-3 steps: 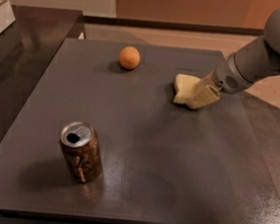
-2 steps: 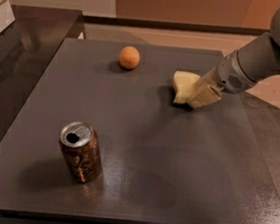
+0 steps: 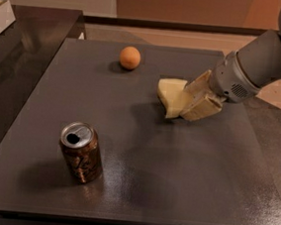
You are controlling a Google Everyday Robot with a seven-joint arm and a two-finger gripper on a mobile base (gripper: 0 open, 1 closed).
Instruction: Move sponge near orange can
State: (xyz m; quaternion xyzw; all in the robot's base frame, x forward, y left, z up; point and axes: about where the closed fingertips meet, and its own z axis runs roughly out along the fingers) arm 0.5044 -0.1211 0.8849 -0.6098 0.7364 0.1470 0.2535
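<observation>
Pincer point(image 3: 190, 101) sits at 2 o'clock from the centre of the desk point(image 3: 188, 184), its arm reaching in from the right. Jaws are clamped on the right end of the sponge point(image 3: 171, 95). Sponge is tilted, with a shadow below-left of it. Can point(image 3: 81, 152) stands upright at 8 o'clock, well apart from the sponge. Orange point(image 3: 130, 57) lies at 11 o'clock.

The pincer point(image 3: 183, 104) grips the sponge point(image 3: 170, 91) right of the middle of the table point(image 3: 198, 180), well apart from the orange can point(image 3: 81, 152).
</observation>
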